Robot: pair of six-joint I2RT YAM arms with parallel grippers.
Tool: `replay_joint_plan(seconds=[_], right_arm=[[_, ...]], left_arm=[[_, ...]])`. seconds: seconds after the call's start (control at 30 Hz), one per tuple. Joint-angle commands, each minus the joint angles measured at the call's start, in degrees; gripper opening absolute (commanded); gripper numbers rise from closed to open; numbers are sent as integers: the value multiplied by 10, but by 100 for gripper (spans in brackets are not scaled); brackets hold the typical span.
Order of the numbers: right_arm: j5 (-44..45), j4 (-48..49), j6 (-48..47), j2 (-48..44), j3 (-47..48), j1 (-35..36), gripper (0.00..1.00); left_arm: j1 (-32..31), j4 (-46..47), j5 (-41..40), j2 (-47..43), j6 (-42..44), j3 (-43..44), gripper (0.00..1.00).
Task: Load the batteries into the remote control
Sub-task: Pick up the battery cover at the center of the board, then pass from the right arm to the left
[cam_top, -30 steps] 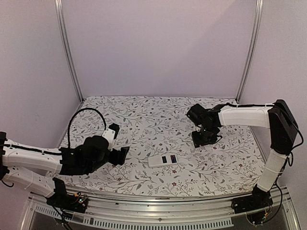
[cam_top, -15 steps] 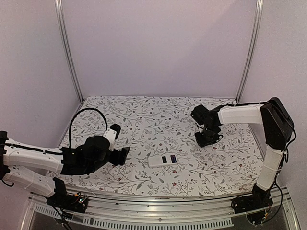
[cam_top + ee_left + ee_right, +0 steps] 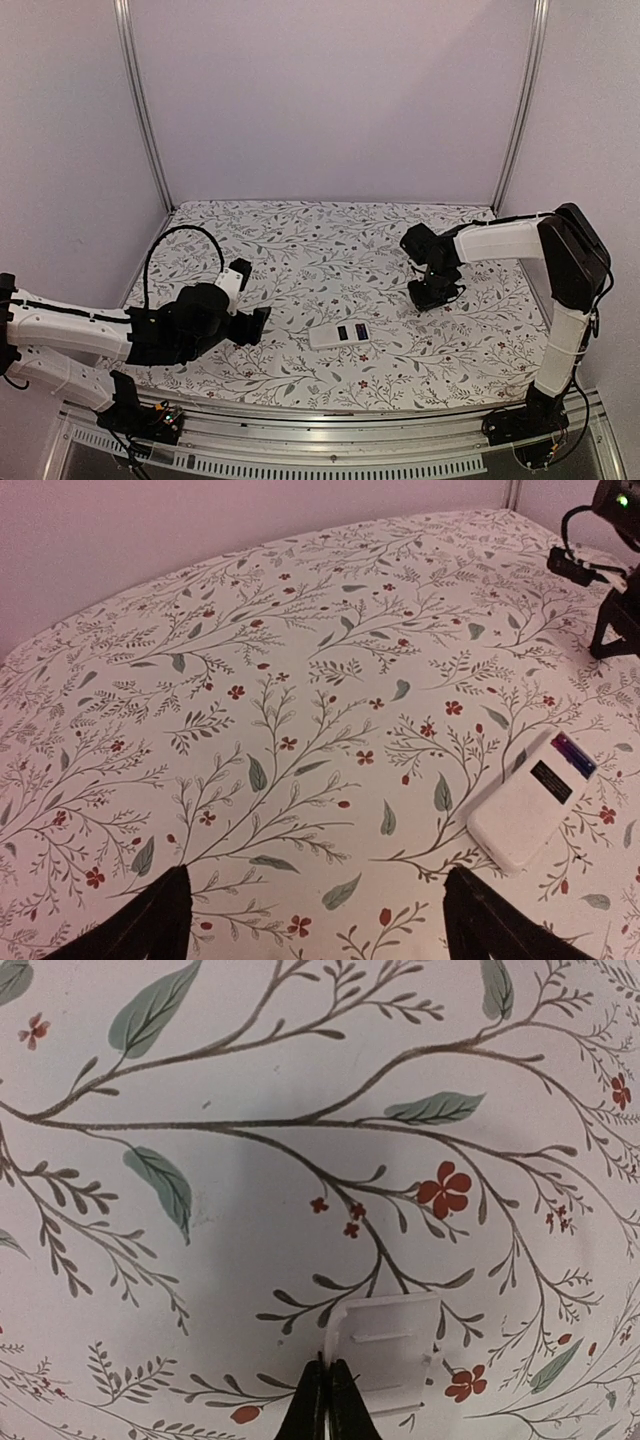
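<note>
Two grippers: left gripper [image 3: 258, 327] held low, fingers spread, remote control [image 3: 341, 334] at its 3 o'clock; right gripper [image 3: 328, 1385] pointing down, fingers pressed together at small white cover's [image 3: 388, 1352] edge.

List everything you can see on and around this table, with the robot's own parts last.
remote control: one, white, flat on the cloth front of centre, dark slot facing up; what the slot holds is too small to tell
plastic cover piece: one, white, flat on the cloth at the right gripper's tips
loose batteries: none visible
tablecloth: one, white with green leaves and red flowers, covering the table
frame posts: two, silver, at the back corners
left gripper: one, black, open, low over the cloth left of the remote
right gripper: one, black, shut, tips at the cover's edge
</note>
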Motion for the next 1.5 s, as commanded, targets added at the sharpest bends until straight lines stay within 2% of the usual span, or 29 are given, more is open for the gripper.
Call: replay_joint_plan(seconds=[0.0, 0.13, 0.3, 0.5, 0.67, 0.87, 1.03, 1.13, 1.23, 1.37, 1.47], right_arm=[[-19, -2, -3, 21, -13, -4, 0], [-42, -4, -8, 2, -11, -4, 0], [-114, -21, -44, -60, 7, 4, 0], [-245, -35, -151, -151, 48, 53, 0], [-411, -15, -247, -209, 102, 86, 0], [-592, -42, -389, -218, 173, 94, 0], [-641, -112, -475, -207, 210, 97, 0], [-672, -153, -516, -202, 226, 98, 0], [-678, -183, -542, -200, 239, 99, 0], [-678, -210, -566, -205, 254, 100, 0], [-672, -202, -572, -212, 254, 100, 0]], left_arm=[[-6, -3, 0, -6, 2, 7, 87], [-5, -2, 6, -12, 8, 9, 87], [-7, 4, 24, -33, 42, 11, 85], [-18, 0, 61, -67, 83, 34, 83], [-65, -62, 121, -76, 225, 135, 83], [-95, -213, 319, -80, 456, 222, 85], [-95, -220, 327, -62, 632, 282, 85], [-73, -230, 354, -19, 715, 333, 72], [-35, -260, 413, 32, 740, 394, 63], [25, -265, 523, 73, 749, 441, 65], [30, -296, 559, 116, 751, 489, 66]])
